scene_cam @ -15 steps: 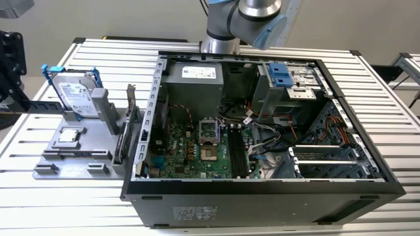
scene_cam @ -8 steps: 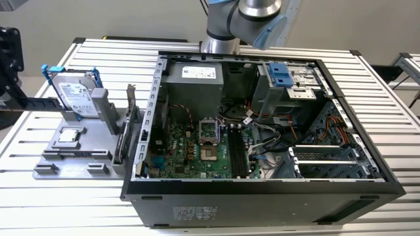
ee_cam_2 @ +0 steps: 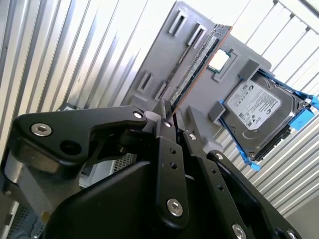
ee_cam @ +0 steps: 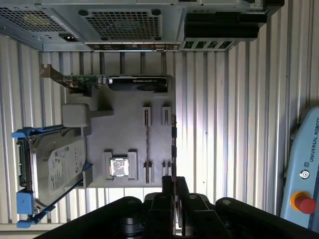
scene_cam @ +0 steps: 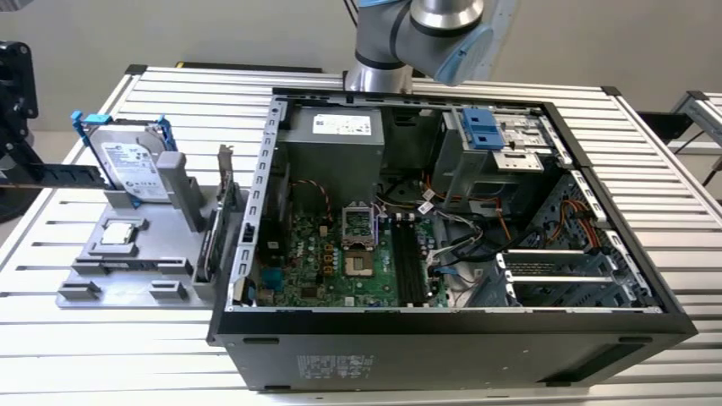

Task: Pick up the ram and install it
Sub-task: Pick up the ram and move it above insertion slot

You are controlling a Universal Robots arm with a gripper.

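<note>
In the second wrist view, the black two-fingered gripper (ee_cam_2: pixel 169 110) is closed on one end of the ram (ee_cam_2: pixel 199 62), a long, narrow, dark circuit-board stick with a coppery contact edge. The stick juts out from the fingertips over the grey moulded parts holder (ee_cam_2: pixel 164 55). Next to it sit a small square silver processor chip (ee_cam_2: pixel 219 60) and the silver hard drive in its blue frame (ee_cam_2: pixel 259 112). Whether the stick's lower edge is clear of its slot cannot be told here.

In the first wrist view, the ram (ee_cam: pixel 173 144) is seen edge-on as a thin line along the holder's border. Its gripped end is hidden between the fingers.

In the exterior view, the ram (scene_cam: pixel 70 173) lies level above the holder, in front of the hard drive. Its gripped end is at the exterior view's left edge. The pick therefore looks done, and the carry is the step in hand.

Installing would call for turning the contact edge downward over the long black memory slots (scene_cam: pixel 408 262) inside the open black computer case (scene_cam: pixel 451 338). The slot latches are too small to make out.
</note>
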